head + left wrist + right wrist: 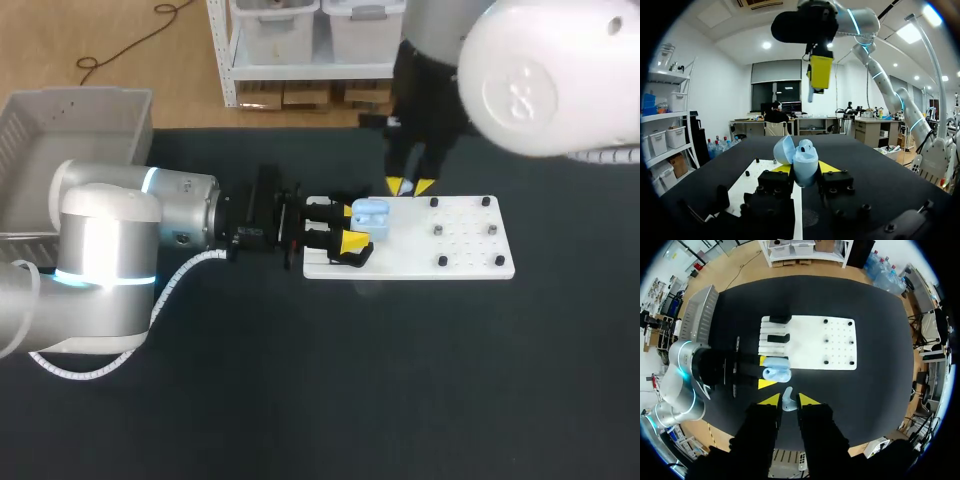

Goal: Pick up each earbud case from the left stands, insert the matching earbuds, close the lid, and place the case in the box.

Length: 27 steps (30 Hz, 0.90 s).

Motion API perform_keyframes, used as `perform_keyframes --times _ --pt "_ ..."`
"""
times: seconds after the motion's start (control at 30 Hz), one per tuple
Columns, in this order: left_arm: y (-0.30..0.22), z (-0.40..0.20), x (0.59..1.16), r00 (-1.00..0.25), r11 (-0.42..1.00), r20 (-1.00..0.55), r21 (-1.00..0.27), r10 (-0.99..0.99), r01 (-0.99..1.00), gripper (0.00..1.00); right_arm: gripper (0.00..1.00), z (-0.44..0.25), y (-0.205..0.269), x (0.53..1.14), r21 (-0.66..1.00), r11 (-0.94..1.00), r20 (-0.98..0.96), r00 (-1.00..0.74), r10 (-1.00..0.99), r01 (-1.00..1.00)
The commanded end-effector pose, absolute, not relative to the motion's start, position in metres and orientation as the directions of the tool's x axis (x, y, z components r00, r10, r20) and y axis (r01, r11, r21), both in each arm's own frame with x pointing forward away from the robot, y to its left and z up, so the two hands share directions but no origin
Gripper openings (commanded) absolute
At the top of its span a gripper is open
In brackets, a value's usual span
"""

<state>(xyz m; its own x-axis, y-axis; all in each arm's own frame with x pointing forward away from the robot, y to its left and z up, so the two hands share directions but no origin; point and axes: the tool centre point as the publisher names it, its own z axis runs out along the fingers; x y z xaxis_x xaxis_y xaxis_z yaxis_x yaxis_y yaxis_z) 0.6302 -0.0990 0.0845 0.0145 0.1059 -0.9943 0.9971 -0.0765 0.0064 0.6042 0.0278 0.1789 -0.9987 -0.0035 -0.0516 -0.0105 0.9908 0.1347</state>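
A light blue earbud case with its lid open is held level over the left end of the white board. My left gripper is shut on the case from both sides. My right gripper hangs above and just behind the case. It is shut on a pale blue earbud, which shows between the right gripper's yellow tips, to the right of the open case. From the left wrist, the right gripper appears high above the case.
Two black stands sit on the board's left end. Several small pegs stick up on its right half. A grey box stands at the table's back left, behind my left arm.
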Motion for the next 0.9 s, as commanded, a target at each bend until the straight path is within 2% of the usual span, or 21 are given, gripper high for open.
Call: perform_keyframes --times 0.03,0.77,0.9 --pt "-0.099 0.084 0.631 0.014 -0.077 -0.994 0.006 0.108 0.997 0.0 0.0 0.174 0.04 0.599 0.121 0.992 -0.046 -0.999 -0.013 -0.018" --pt "-0.099 0.084 0.631 0.014 -0.077 -0.994 0.006 0.108 0.997 0.0 0.0 0.171 0.043 0.598 0.124 0.992 -0.023 -1.0 -0.017 -0.019" --pt "-0.099 0.084 0.631 0.014 -0.077 -0.994 0.006 0.108 0.997 0.0 0.0 0.169 0.054 0.601 0.089 0.991 -0.02 -0.995 -0.098 -0.099"
